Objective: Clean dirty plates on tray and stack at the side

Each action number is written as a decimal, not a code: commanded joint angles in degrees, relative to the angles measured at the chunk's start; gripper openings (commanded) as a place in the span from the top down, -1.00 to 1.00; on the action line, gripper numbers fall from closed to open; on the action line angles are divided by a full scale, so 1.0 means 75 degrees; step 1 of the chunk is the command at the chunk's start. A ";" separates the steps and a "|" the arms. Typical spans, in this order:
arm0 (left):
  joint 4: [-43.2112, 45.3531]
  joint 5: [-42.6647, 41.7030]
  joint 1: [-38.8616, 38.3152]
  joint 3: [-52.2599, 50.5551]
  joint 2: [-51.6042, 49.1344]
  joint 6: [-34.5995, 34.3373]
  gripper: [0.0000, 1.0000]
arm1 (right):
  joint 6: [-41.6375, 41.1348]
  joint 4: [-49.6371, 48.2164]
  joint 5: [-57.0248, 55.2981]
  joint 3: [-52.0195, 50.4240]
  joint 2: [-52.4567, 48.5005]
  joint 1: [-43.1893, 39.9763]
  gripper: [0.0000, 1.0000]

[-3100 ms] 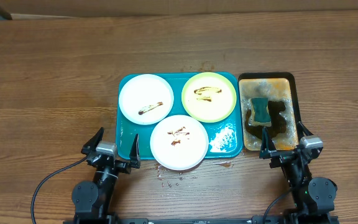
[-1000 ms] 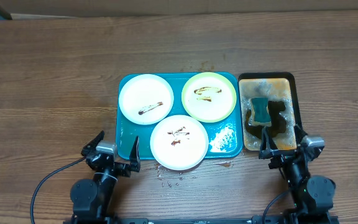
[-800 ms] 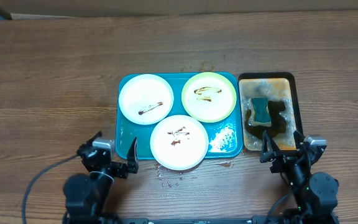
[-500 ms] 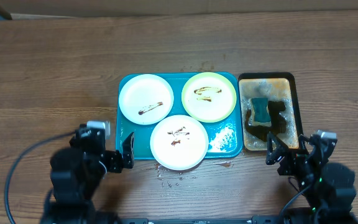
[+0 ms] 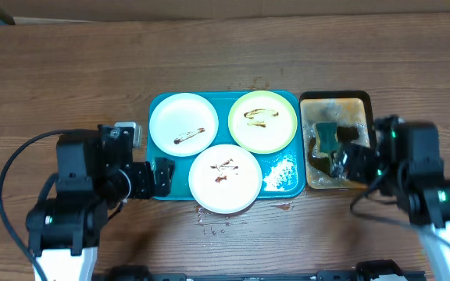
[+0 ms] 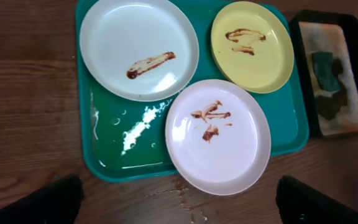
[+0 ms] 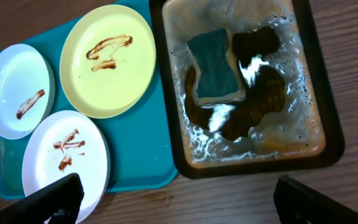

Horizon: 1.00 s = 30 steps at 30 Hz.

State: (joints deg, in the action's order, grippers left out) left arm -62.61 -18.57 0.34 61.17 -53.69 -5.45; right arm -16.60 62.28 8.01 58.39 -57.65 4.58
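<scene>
Three plates lie on the teal tray [image 5: 156, 156]: a white one [image 5: 183, 125] at the back left, a yellow-green one [image 5: 263, 120] at the back right, and a white one [image 5: 226, 178] overhanging the front rim. All carry brown smears. My left gripper [image 5: 143, 179] hovers open over the tray's front left corner, holding nothing. My right gripper [image 5: 350, 160] hovers open over the black-rimmed tray. In the left wrist view the gripper [image 6: 182, 202] frames the front white plate [image 6: 219, 135]. The right wrist view shows its gripper [image 7: 188, 202] above the black-rimmed tray.
A black-rimmed tray [image 5: 371, 105] of brown soapy water stands right of the teal tray, with a green sponge [image 5: 326, 138] in it. The sponge [image 7: 215, 65] lies near its middle. Small wet spatters [image 5: 213, 226] mark the wood by the tray's front edge.
Both arms have risen from the table's front edge and swung back. The left one now stands by the teal tray's left side, the right over the sponge tray. Both grippers stayed open.
</scene>
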 commanded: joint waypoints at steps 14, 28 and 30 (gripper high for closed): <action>-0.0475 -0.0067 -0.0102 0.0157 -0.2940 -0.0300 -0.71 | 0.0265 0.0058 -0.0259 0.0682 -0.1195 -0.0020 -1.00; 0.0152 0.1215 -0.1918 0.0157 -0.5438 -0.0251 -0.58 | 0.0268 0.0058 -0.0259 0.0682 -0.1195 -0.0020 -1.00; 0.0277 0.1212 -0.2057 0.0157 -0.5741 -0.0254 -0.47 | 0.0268 0.0058 -0.0259 0.0682 -0.1195 -0.0020 -1.00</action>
State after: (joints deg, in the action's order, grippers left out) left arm -61.28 -11.97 -13.69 61.19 -93.84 -7.55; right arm -14.96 63.02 6.61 61.82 -67.02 4.58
